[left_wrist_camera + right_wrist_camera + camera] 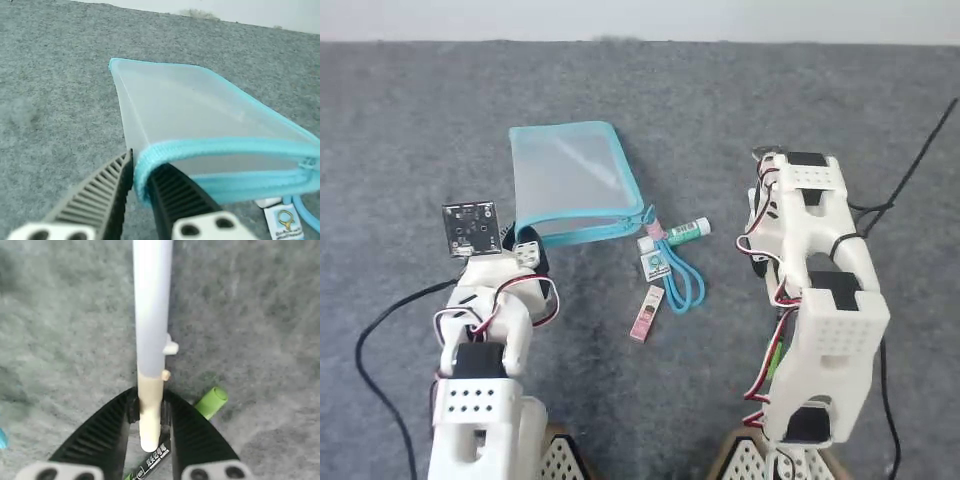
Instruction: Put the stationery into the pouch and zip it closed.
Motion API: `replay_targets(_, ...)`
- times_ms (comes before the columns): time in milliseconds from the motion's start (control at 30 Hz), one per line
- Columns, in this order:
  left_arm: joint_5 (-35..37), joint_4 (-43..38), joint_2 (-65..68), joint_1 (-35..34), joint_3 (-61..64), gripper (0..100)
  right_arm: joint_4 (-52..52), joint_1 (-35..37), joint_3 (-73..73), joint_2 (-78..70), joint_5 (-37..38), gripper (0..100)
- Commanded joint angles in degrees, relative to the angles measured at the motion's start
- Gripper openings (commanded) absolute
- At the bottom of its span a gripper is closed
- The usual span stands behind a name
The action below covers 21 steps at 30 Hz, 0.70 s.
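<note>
**Both grippers loaded, pouch mouth held up**

Left gripper (140, 167) first: its 2 ribbed fingers are pinched almost together on the teal rim of the pouch (200, 107), right at the corner. Its own camera shows that upper rim raised off the lower one, so the mouth gapes a little. From above, the pouch (570, 175) lies on the grey carpet (410, 120) with the zip edge towards the arms, and the left gripper (527, 252) sits at its near corner.

Over to the right gripper (150, 400): narrowly parted, clamped on the cream end of a white pen (151, 315), which runs straight out from the fingers. Its camera also catches a green-capped marker (210, 402) lying on the carpet just beneath the fingers.

The high view gives the spread between the 2 arms: a green-and-white tube (687, 232) just off the pouch's zip corner, a blue strap (682, 278) with a small tag (655, 262), and a pink eraser (646, 313) nearest the arms, all outside the pouch.
</note>
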State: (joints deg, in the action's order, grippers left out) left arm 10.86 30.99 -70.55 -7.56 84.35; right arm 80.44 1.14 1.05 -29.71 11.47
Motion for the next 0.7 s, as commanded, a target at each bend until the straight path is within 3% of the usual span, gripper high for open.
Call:
replay_targets(0, 0.7, -2.02, -0.18, 0.53, -1.8, 1, 4.18, 0.31, -2.2, 8.31, 3.52, 0.8)
replay_targets(233, 0.7, -2.11, -0.18, 0.53, -1.8, 1, 8.66, 7.16, -14.24, 37.76, 6.68, 0.8)
replay_targets(433, 0.7, -2.11, -0.18, 0.53, -1.8, 1, 13.05, 23.69, -25.93, 62.46, 6.51, 0.7)
replay_targets(667, 0.7, -2.11, -0.09, 0.53, -1.71, 1, 19.65, 36.97, -21.36, 62.02, 6.51, 0.7)
